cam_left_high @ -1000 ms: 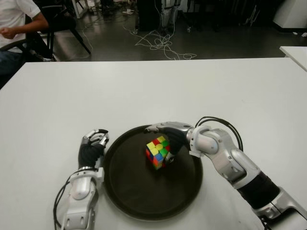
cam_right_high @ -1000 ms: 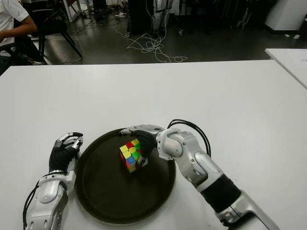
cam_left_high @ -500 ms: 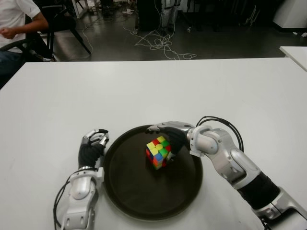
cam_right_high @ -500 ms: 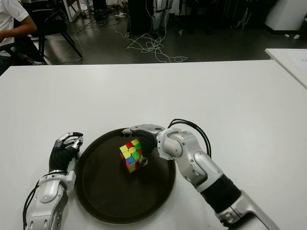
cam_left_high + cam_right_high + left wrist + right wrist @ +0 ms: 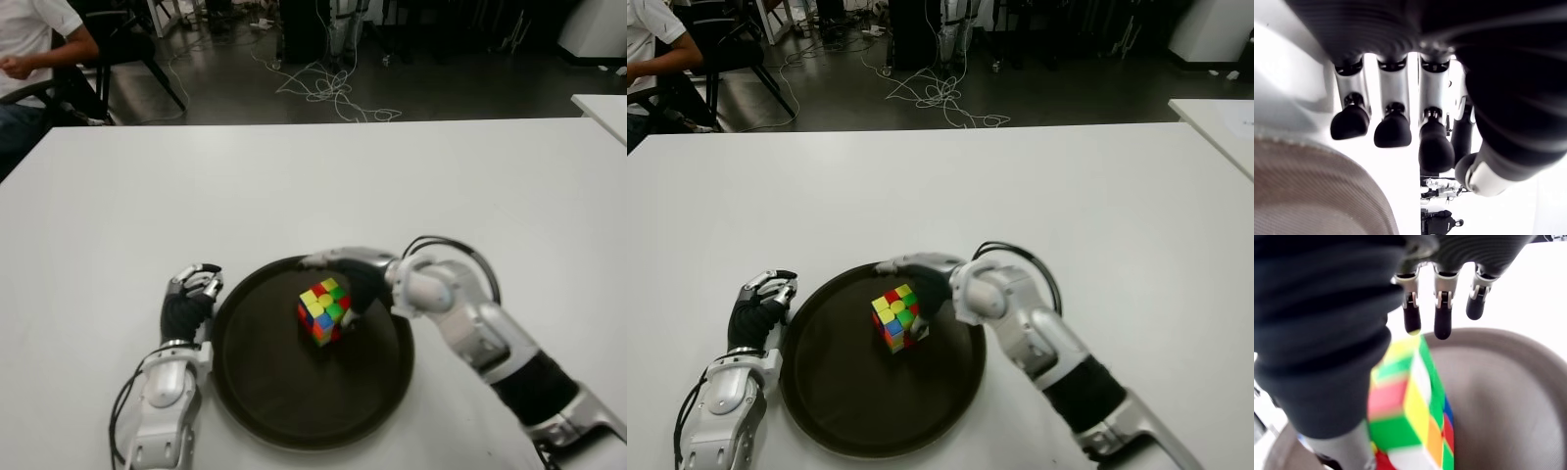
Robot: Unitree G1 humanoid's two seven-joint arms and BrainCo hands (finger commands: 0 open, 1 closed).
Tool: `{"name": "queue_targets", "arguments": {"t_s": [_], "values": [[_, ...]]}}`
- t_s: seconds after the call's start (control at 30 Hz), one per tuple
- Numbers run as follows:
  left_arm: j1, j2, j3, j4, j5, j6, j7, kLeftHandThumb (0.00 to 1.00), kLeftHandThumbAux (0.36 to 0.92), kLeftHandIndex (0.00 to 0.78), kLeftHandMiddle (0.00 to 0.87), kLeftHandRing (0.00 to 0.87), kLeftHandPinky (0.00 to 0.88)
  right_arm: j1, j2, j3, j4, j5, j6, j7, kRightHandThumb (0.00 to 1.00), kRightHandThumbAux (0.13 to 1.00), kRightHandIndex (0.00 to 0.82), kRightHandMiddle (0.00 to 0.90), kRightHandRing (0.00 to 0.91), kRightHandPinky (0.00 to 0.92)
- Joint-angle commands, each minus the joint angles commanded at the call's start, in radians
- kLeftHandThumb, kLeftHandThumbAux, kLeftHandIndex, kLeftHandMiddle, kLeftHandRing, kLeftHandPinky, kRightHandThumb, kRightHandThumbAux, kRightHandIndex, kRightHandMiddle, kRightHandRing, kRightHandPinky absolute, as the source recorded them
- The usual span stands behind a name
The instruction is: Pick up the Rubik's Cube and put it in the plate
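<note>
Little has moved: the right hand [image 5: 345, 277] is still open, fingers extended clear of the cube [image 5: 324, 310], which sits flat in the plate [image 5: 284, 411]. Only withdrawal remains. The left hand [image 5: 191, 294] idles curled, empty, beside the plate's left.

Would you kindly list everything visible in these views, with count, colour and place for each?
Cube: one, multicoloured, inside the plate, near its far side, resting flat on one face.
Plate: one, dark brown, round, on the table's near edge between the two hands.
Table: one, white, filling most of the view.
Second table: one, white, corner only, at far right.
Cables: a tangle, pale, on the dark floor beyond the table.
Chair: one, black, far left on the floor.
Person: one, white shirt, seated at far left.
Left hand: one, black and silver, left of the plate, fingers curled, holding nothing.
Right hand: one, black and silver, over the plate's far rim, at the cube's right side, fingers extended.
</note>
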State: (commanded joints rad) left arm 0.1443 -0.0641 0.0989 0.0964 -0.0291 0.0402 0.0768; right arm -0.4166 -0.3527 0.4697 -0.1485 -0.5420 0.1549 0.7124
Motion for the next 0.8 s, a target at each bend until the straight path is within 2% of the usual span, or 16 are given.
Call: {"name": "queue_targets", "arguments": {"t_s": [0.13, 0.27, 0.43, 0.73, 0.8], "values": [[-0.001, -0.001, 0.004, 0.003, -0.007, -0.007, -0.004, 0.708, 0.705, 0.443, 0.801, 0.813, 0.804, 0.011, 0.002, 0.005, -0.007, 0.0, 0.004, -0.006, 0.0, 0.917, 0.127, 0.152, 0.136, 0.119], [0.001, 0.0, 0.002, 0.003, -0.009, -0.013, -0.012, 0.708, 0.705, 0.443, 0.802, 0.814, 0.806, 0.028, -0.019, -0.018, -0.039, 0.034, -0.008, 0.001, 0.0, 0.926, 0.131, 0.152, 0.142, 0.131], [0.001, -0.002, 0.002, 0.002, -0.007, -0.014, -0.009, 0.708, 0.705, 0.443, 0.799, 0.814, 0.806, 0.055, -0.024, -0.049, -0.068, 0.069, -0.008, -0.019, 0.0, 0.939, 0.14, 0.152, 0.142, 0.136], [-0.001, 0.0, 0.0, -0.001, 0.003, -0.008, -0.001, 0.708, 0.706, 0.443, 0.798, 0.812, 0.801, 0.065, -0.035, -0.071, -0.09, 0.076, -0.002, -0.028, 0.0, 0.933, 0.132, 0.151, 0.13, 0.124], [-0.001, -0.001, -0.002, -0.004, 0.011, -0.001, 0.007, 0.708, 0.706, 0.443, 0.798, 0.812, 0.799, 0.071, -0.051, -0.086, -0.102, 0.077, -0.018, -0.037, 0.0, 0.924, 0.136, 0.155, 0.134, 0.125]]}}
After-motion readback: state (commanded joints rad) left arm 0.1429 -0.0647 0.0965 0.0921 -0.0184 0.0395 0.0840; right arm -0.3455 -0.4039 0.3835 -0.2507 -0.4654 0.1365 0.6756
